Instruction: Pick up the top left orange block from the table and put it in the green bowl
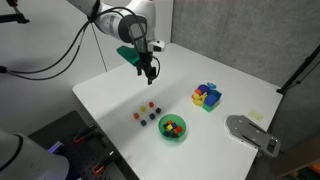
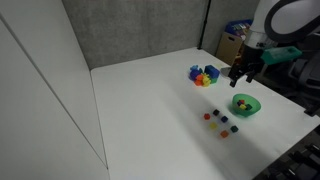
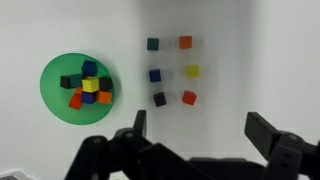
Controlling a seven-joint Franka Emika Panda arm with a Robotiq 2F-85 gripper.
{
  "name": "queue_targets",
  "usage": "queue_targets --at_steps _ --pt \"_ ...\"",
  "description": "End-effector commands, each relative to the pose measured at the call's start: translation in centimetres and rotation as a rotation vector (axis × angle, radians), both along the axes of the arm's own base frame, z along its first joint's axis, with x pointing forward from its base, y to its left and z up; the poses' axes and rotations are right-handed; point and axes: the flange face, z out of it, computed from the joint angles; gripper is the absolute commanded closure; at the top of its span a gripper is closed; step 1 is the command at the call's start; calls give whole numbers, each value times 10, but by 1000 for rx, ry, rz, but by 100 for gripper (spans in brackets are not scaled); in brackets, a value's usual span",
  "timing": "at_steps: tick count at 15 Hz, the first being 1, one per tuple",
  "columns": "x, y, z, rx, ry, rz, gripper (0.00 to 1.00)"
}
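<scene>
Six tiny cubes lie in a two-by-three grid on the white table. In the wrist view an orange block [image 3: 185,42] sits at the grid's top right and a red-orange one [image 3: 189,97] at its bottom right. The rest are dark teal, blue, yellow and black. The green bowl [image 3: 50,92] lies left of the grid and holds several cubes. It shows in both exterior views [image 1: 165,133] [image 2: 252,108]. My gripper [image 3: 200,135] is open and empty. It hangs well above the table [image 1: 148,72] [image 2: 240,78], apart from the cubes.
A cluster of blue, yellow and red blocks [image 1: 207,96] [image 2: 204,75] stands beyond the bowl. A grey flat object [image 1: 250,132] lies near a table corner. The cube grid [image 1: 147,113] [image 2: 218,122] lies near the table's edge.
</scene>
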Motion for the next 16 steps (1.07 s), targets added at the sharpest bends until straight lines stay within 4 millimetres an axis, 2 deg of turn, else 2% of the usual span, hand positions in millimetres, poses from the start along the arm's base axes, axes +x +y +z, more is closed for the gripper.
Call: queue_targets --at_steps 1,10,16 --pt "13 17 -33 16 -25 -30 0" --pt "35 59 -129 -1 -79 -28 0" --pt "59 66 -181 -22 -62 -66 0"
